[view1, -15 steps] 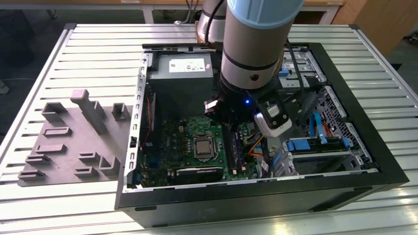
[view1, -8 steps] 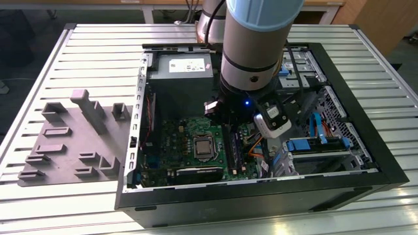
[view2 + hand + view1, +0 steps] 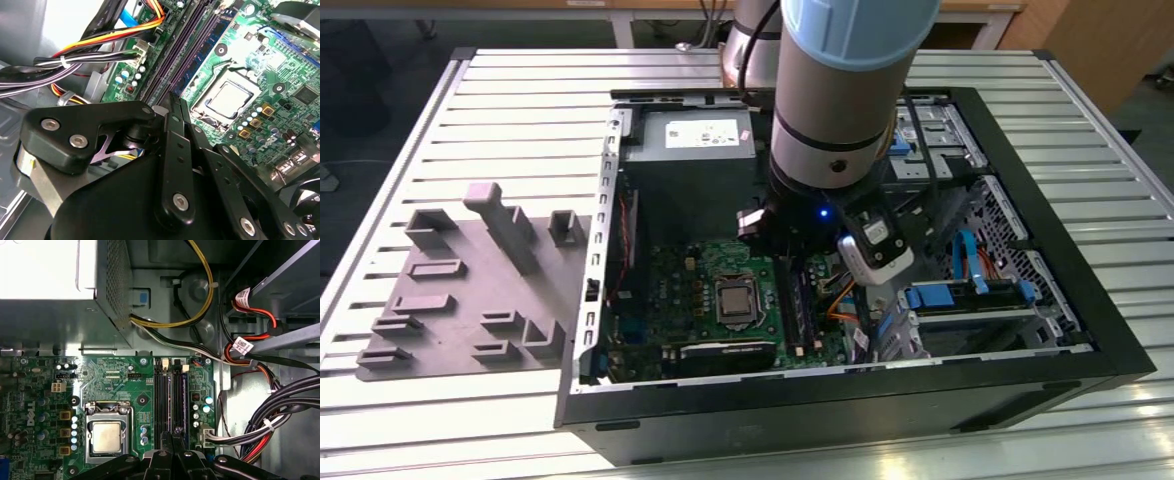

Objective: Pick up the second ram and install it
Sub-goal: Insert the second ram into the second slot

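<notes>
In the exterior view the arm reaches down into the open computer case [image 3: 1067, 330] on the slatted surface [image 3: 520, 110], with the grey tray [image 3: 467, 290] lying beside the case on that view's left. In both wrist views the tool [image 3: 176, 432] sits low over the green board [image 3: 115, 385], its fingers [image 3: 175, 107] drawn close together on the upper edge of the second ram [image 3: 176, 390], which stands in the board's long black slots [image 3: 161, 400] near the processor socket [image 3: 106, 435]. The second wrist view adds the bundled cables [image 3: 75, 55] beside the slots.
</notes>
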`<state>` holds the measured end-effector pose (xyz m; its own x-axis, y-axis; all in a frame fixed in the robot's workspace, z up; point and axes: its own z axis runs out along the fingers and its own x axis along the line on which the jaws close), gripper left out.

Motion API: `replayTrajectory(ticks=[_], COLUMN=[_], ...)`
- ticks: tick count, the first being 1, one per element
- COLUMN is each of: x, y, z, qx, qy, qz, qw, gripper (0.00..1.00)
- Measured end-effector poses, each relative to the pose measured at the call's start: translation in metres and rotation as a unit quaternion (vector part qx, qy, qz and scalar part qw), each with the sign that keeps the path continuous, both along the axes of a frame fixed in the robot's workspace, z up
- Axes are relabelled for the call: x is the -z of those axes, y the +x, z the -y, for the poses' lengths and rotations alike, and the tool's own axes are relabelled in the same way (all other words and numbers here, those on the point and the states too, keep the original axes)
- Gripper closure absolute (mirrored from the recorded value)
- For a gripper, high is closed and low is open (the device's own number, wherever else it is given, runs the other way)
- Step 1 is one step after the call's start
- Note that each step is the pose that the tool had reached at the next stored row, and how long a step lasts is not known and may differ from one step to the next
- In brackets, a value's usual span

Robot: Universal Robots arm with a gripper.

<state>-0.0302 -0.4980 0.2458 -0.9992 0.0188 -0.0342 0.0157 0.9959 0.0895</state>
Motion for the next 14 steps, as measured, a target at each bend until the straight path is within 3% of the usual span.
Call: replayTrajectory(ticks=[14], x=[0.0061], y=[0.0], z=[0.0], qx=[-0.002], qy=[-0.0001], qz=[0.0], qw=[1.0], gripper=[0.89])
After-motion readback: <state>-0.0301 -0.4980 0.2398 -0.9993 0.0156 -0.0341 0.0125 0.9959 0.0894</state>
